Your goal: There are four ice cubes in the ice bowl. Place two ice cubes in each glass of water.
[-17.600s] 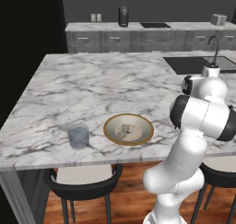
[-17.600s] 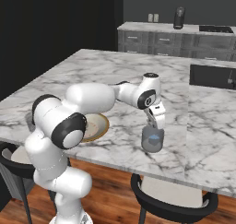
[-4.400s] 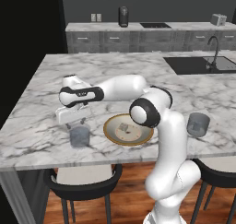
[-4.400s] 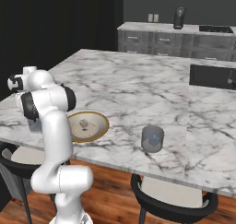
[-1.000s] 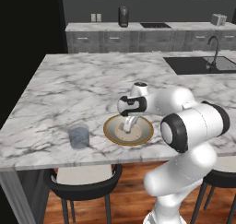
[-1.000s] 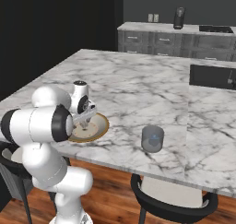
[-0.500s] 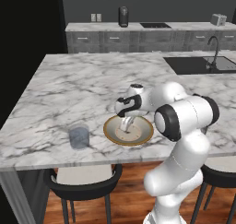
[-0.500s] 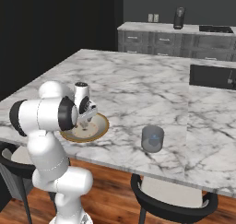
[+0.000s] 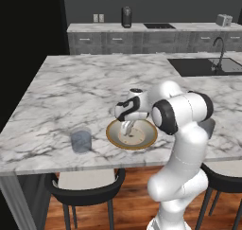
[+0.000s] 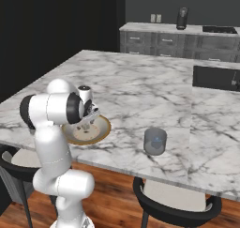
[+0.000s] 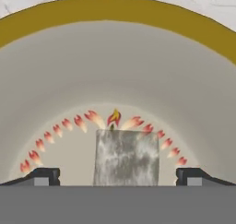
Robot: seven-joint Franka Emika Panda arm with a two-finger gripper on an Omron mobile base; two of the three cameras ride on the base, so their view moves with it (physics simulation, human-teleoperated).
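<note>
Gripper is down inside the bowl, fingers spread wide apart, tips at either side of one ice cube without touching it, nothing held. In the hand view the cube sits between the two tips, just above the bowl floor's centre; it looks pale mottled grey-white, blocky, flat top edge, slightly see-through. Bowl inside is beige-grey with a ring of small red-orange flame-like marks around the centre, one yellow-tipped mark just behind the cube; rim is a broad golden-brown band.

Bowl sits on the marble island near its front edge, shallow and round, wider than a glass. In the base views the cubes in the bowl are too small to count; a faint pale speck shows near the gripper.

One glass stands on the island left of the bowl in the left base view, well apart from it, upright, blue-grey, translucent, straight-sided. Second glass stands right of the bowl in the right base view, also upright near the front edge, same look. Cannot tell if either has ice in it.

Stools stand under the island's front edge below the bowl. Sink is set in the island far right of the bowl
</note>
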